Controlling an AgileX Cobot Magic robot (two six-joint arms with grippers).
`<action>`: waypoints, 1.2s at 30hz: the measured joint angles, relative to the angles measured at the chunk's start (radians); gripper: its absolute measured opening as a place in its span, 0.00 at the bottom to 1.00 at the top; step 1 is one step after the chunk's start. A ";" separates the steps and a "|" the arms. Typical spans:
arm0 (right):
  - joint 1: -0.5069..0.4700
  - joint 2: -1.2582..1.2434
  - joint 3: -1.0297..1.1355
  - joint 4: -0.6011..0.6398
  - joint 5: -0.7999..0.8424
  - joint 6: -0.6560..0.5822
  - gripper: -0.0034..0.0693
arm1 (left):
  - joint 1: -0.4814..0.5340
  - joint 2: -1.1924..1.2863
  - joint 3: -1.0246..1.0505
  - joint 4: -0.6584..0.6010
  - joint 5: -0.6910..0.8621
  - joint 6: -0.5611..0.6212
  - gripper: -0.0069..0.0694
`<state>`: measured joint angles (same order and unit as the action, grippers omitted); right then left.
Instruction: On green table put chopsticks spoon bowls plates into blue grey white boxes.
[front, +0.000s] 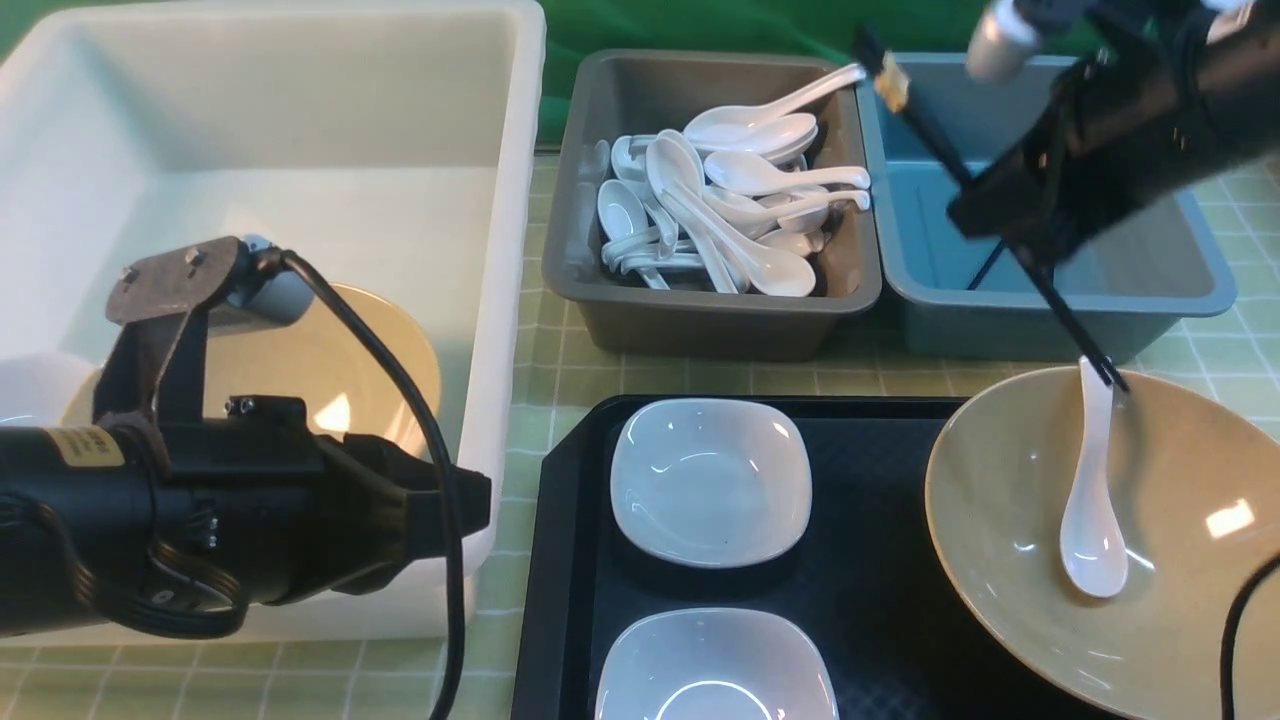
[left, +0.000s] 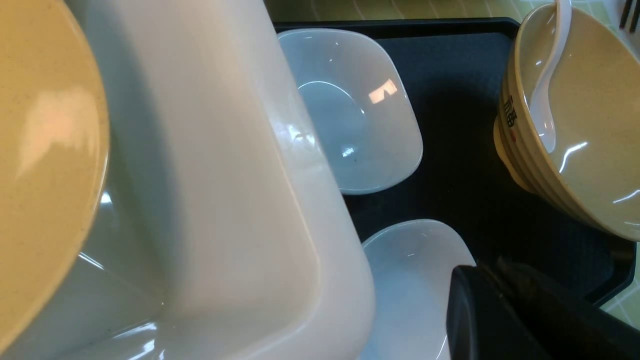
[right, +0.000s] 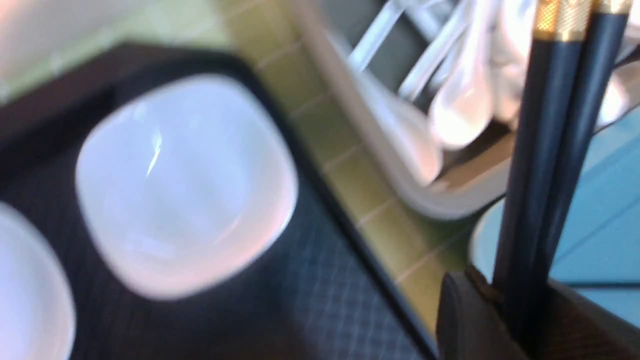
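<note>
My right gripper (front: 1003, 226) is shut on a pair of dark chopsticks (front: 932, 128) and hangs over the blue box (front: 1050, 322). The chopsticks' thin ends reach down to the rim of a tan bowl (front: 1190, 590), which holds a white spoon (front: 1090, 500). In the right wrist view the chopsticks (right: 550, 150) rise from the gripper (right: 515, 310). My left gripper (front: 483, 506) is shut and empty at the front right corner of the white box (front: 505, 260), which holds another tan bowl (front: 340, 370). The grey box (front: 700, 325) holds several white spoons (front: 745, 195).
A black tray (front: 880, 500) carries two white square dishes (front: 710, 482) (front: 715, 672) and the tan bowl. In the left wrist view the white box's wall (left: 225, 175) stands close beside the near dish (left: 410, 280). A green checked cloth (front: 560, 380) covers the table.
</note>
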<state>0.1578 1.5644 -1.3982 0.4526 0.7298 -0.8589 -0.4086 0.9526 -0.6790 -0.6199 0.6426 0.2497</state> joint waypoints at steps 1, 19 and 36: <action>-0.017 0.020 -0.039 0.021 -0.007 0.015 0.23 | 0.000 0.000 0.000 0.000 0.001 0.000 0.09; -0.197 0.405 -0.324 0.200 -0.370 0.329 0.23 | 0.000 0.001 0.000 0.000 0.036 0.000 0.09; -0.211 0.561 -0.326 0.213 -0.357 0.438 0.46 | 0.000 0.001 0.000 0.000 0.044 -0.015 0.09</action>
<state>-0.0535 2.1258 -1.7243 0.6655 0.3731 -0.4209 -0.4086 0.9540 -0.6790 -0.6199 0.6870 0.2350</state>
